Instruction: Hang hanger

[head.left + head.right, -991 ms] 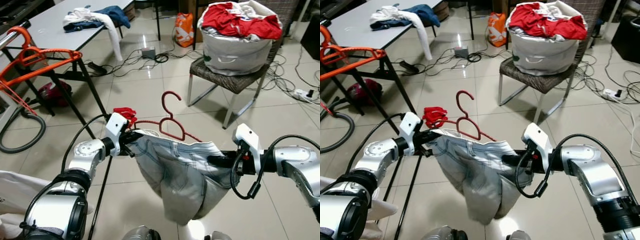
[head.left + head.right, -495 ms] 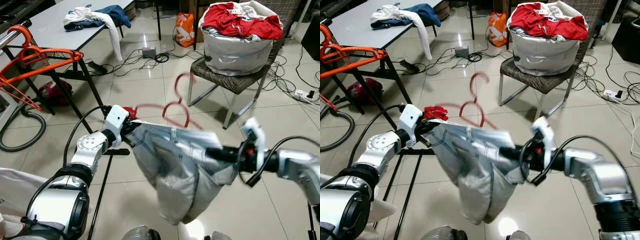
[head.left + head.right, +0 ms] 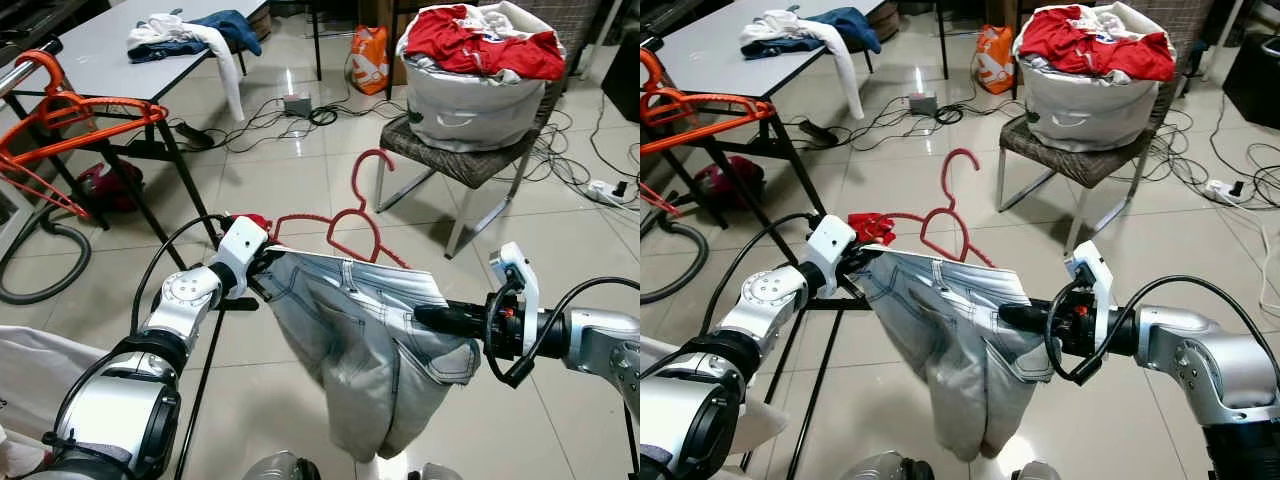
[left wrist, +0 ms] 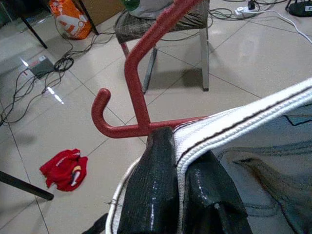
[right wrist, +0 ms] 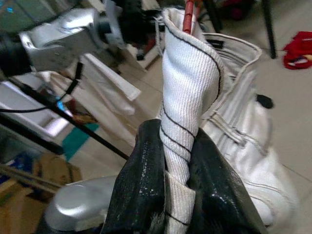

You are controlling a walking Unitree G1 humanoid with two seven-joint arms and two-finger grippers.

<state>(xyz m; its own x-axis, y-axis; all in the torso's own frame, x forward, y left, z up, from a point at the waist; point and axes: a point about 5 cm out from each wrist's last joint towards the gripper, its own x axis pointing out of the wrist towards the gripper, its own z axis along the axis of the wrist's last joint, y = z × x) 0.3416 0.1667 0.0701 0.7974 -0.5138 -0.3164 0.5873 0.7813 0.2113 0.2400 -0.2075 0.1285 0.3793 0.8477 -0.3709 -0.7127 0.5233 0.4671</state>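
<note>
left gripper (image 3: 262, 262) pinching shorts (image 3: 365, 345) waistband | right gripper (image 3: 425, 315) pinching other end | red hanger (image 3: 352, 218) inside waistband, hook up | rack (image 3: 25, 70) far left (left arm nearer)

Arm shells: silver, rounded and glossy, with black ring joints at the elbows.
Left forearm (image 3: 185, 300): slim silver tube with a round cap bearing small screws.
Left wrist block (image 3: 240, 245): white, boxy.
Right wrist block (image 3: 512, 275): white and boxy; red dot beside it on the black collar.
Cables: black, looping free along each forearm; right one curls under the white wrist block.
Left gripper (image 4: 183, 187): two long black fingers, glossy and faintly pebbled.
Right gripper (image 5: 178, 195): same black fingers, with worn, speckled sheen.
Right forearm (image 3: 1185, 345): fat silver casing.
</note>
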